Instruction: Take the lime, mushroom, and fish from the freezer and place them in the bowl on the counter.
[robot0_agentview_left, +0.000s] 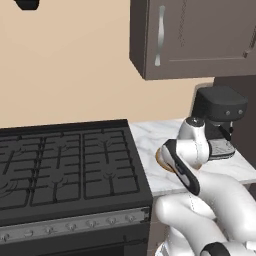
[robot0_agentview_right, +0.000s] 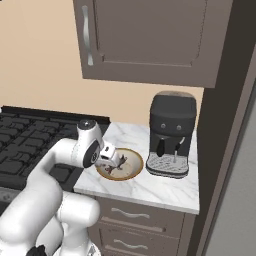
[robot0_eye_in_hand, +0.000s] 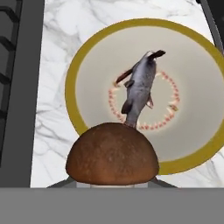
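Note:
In the hand view a brown mushroom sits right in front of the camera, and my gripper is shut on it; its cap hides the fingertips. Below it lies the bowl, tan-rimmed and cream inside, on the marble counter. The grey fish lies in the bowl's middle and shows as a dark shape, the fish, in the right base view. The gripper hangs over the bowl's near-left rim. The lime is out of view. The freezer's grey face runs along the right edge.
A black coffee machine stands on the counter just right of the bowl. The black stove top borders the counter on the left. A dark brown wall cabinet hangs above. Drawers with silver handles sit under the counter.

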